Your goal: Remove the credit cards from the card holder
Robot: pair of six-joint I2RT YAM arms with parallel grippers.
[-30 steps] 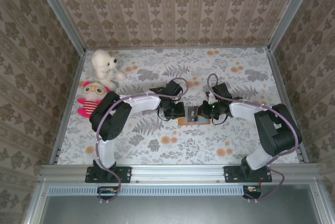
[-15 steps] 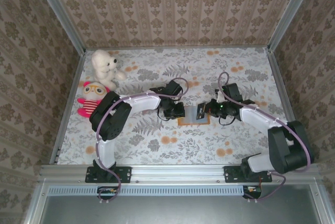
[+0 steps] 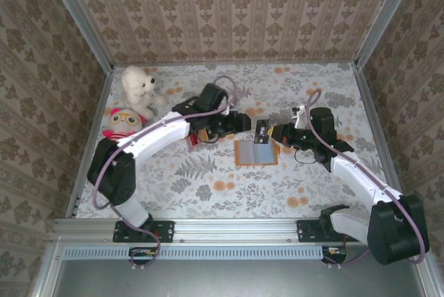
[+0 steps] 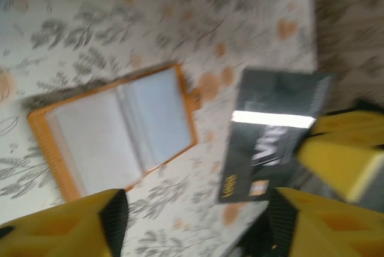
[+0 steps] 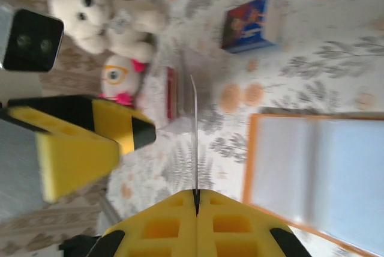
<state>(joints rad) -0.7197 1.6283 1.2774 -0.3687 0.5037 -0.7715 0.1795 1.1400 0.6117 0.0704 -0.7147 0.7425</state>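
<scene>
Right gripper (image 3: 276, 133) now higher with card (image 3: 261, 130)

We can read almost nothing for certain. The black credit card (image 4: 273, 131) carries large white letters VIP below a bright silver band, and a small gold word beside an orange mark, the gold word too blurred for us to spell out. The small blue box (image 5: 246, 23) bears only a smeared coloured picture.
</scene>
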